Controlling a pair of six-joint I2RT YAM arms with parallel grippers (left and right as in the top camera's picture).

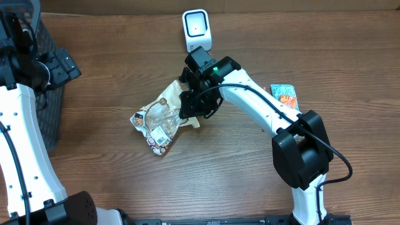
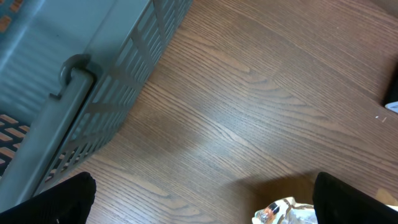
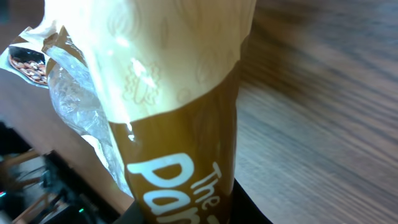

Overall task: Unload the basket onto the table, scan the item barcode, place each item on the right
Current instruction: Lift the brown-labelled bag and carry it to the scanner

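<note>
Grey slatted basket [image 1: 53,119] stands at the far left edge of the table [image 1: 112,181], probably where scanned goods are to go. Beside it the left arm [image 1: 25,137] is drawn back toward the upper left. Its jaws are spread wide with nothing between them. The left wrist view shows mostly bare wood, the basket wall, and a corner of crinkled wrapper low in the frame. This arm looks parked out of the way, not taking part.

At the centre lies the task's thing, a snack bag [image 1: 159,119] of cream and brown paper with clear film. It stretches from centre-left up to the right arm's jaws at the middle of the overhead frame. Those jaws are clamped narrowly on the bag's upper-right end. The right wrist view is filled by the brown band with white lettering [image 3: 180,180] running straight out from the camera. Pinching one end leaves the broad faces uncovered, which should suit showing a code to a reader. Whether the far end rests on the table or hangs just clear cannot be told.

A small pale label [image 1: 160,133] sits near the bag's lower end, with the black bars of a barcode.

The white scanner [image 1: 197,28] stands at top centre, just beyond the right wrist, near the bag but apart from it. So the bag likely has yet to be turned toward it.

The right arm [image 1: 256,103] reaches in from the lower right. A colourful packet [image 1: 284,95] lies beyond it, untouched.
</note>
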